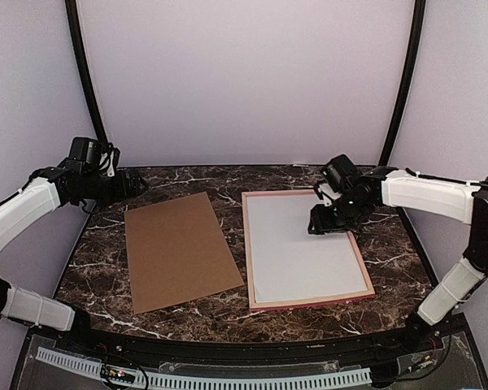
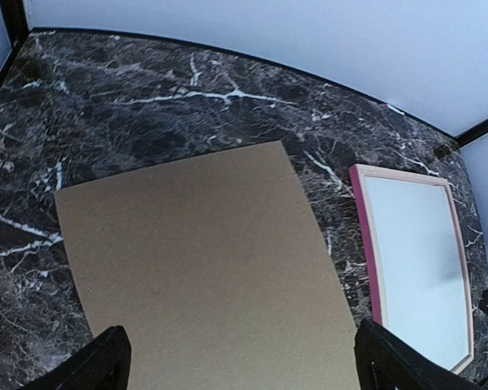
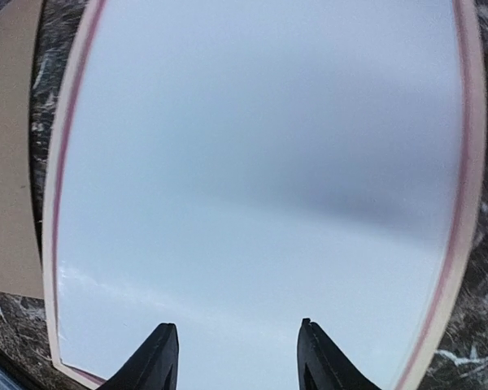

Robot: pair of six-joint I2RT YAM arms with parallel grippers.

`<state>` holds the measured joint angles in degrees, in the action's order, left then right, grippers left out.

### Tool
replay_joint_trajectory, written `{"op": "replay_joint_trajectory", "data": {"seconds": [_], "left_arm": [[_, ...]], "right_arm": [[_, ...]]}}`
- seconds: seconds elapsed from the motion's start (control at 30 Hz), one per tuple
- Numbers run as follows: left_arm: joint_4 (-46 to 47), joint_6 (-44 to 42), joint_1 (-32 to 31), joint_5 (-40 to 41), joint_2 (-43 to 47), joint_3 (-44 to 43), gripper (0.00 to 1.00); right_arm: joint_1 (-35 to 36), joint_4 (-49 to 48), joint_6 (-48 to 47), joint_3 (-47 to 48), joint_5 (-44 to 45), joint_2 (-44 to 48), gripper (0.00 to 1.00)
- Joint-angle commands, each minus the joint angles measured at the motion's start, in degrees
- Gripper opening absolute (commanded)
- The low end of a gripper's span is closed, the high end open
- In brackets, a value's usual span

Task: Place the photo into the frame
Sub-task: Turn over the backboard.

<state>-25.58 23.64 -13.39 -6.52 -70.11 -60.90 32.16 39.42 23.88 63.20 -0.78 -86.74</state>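
At the near side of the table [image 1: 98, 260] the pink-edged frame [image 1: 309, 302] lies flat, right of centre, with a plain white sheet [image 1: 301, 252] filling its opening edge to edge; whether that sheet is the photo lying face down cannot be told. Just left of the frame, apart from it, a brown board [image 1: 179, 248] lies flat at a slight angle. Farther back, the right gripper [image 1: 321, 223] hangs over the far right part of the white sheet, fingers spread with nothing between them. At the far left, the left gripper [image 1: 137, 184] is raised beyond the board's far corner, fingers wide apart and empty
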Motion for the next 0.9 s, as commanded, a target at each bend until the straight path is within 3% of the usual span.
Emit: {"op": "replay_joint_trajectory", "data": {"seconds": [0.0,0.2,0.33,0.43,0.87], "left_arm": [[-2.37,-2.65,4.05,-7.72,-1.00,3.57,0.99],[-1.38,-2.79,11.40,-15.81,-4.27,8.22,0.99],[-1.22,-4.07,14.67,-19.15,-6.47,10.27,0.99],[-0.84,-4.37,16.68,-21.66,-8.55,11.90,0.99],[1.08,-4.66,19.30,-23.55,-15.38,15.66,0.99]], "right_arm": [[9.52,-8.62,3.20,8.85,0.12,-7.94,0.52],[19.28,-9.98,2.63,25.29,-1.58,-24.27,0.56],[23.09,-9.48,2.40,35.92,-3.10,-33.91,0.66],[24.20,-7.96,3.00,41.86,-2.51,-39.15,0.67],[24.39,-6.70,5.86,45.70,0.95,-46.39,0.69]]}}
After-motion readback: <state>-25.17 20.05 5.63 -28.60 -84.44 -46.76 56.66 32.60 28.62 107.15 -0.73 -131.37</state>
